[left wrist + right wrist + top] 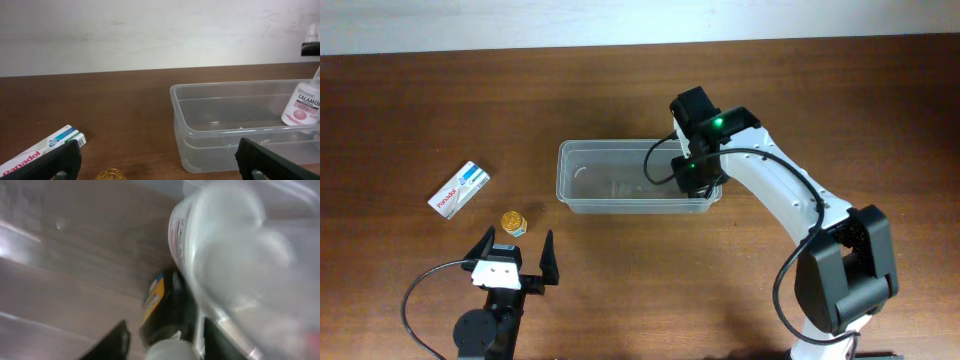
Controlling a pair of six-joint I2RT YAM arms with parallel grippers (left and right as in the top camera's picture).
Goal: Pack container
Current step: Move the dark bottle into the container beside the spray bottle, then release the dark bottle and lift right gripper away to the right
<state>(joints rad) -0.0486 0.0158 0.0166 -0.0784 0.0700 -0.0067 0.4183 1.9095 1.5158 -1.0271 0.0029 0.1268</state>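
Observation:
The clear plastic container stands at the table's middle; it also shows in the left wrist view. My right gripper reaches down into its right end. In the right wrist view its fingers are open, with a narrow gap on each side of a dark bottle with a white cap. A white Calamine bottle stands in the container beside it, and it is blurred in the right wrist view. My left gripper is open and empty near the front edge.
A white Panadol box lies left of the container and shows in the left wrist view. A small gold-capped jar stands just ahead of my left gripper, low in the left wrist view.

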